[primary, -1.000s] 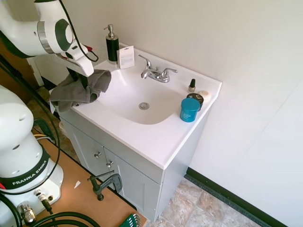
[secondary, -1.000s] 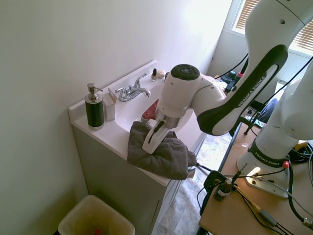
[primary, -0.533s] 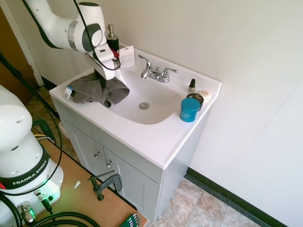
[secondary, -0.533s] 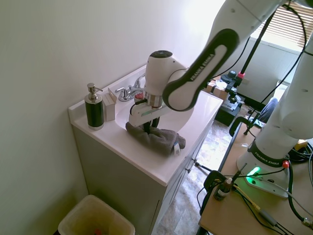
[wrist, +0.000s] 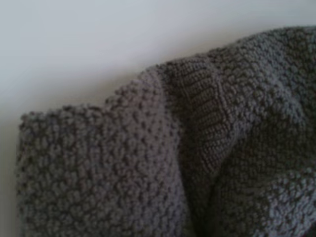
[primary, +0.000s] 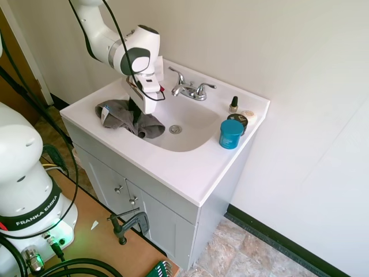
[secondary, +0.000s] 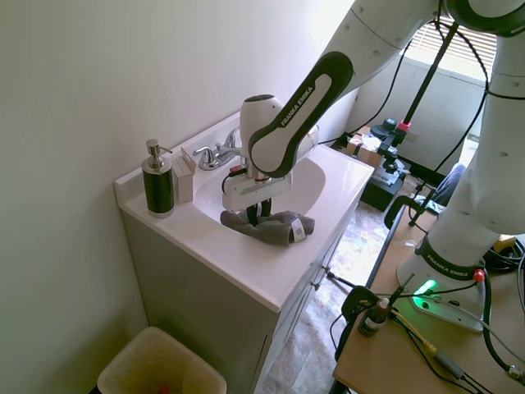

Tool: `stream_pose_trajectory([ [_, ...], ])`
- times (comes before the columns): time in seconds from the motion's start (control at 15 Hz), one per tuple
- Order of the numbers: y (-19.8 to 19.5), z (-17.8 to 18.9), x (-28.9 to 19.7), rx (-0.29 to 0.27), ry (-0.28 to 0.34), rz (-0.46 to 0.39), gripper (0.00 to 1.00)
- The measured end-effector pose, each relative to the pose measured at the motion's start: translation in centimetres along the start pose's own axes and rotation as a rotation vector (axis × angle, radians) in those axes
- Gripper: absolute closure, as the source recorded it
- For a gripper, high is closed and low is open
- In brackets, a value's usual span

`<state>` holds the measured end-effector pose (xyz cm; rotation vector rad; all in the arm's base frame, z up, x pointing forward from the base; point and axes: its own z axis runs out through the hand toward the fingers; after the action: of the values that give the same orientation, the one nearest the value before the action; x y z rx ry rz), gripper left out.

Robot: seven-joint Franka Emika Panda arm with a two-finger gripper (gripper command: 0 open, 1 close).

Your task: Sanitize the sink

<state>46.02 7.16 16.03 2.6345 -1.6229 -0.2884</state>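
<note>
The sink is a glossy white basin with a round metal drain and a chrome faucet behind it. A grey knitted cloth lies bunched on the sink's left rim and slopes down into the basin. My gripper points down, shut on the cloth, with its fingers buried in the folds. From the other side, the gripper presses the cloth against the sink's near slope. Up close, the cloth fills most of the wrist view over white porcelain.
On the right rim stand a blue jar, a dark-lidded tin and a small nail polish bottle. A black soap dispenser and a white box sit in the back left corner. A bin stands on the floor beside the cabinet.
The arm carried the cloth from beyond the sink's left edge over the rim. It then set the cloth down lower, closer to the drain.
</note>
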Motion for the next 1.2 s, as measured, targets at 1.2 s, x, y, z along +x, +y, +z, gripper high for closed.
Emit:
stream_pose_trajectory([
  [1.2,4.3,1.9,11.3,-0.033,0.432,-0.307,1.0],
])
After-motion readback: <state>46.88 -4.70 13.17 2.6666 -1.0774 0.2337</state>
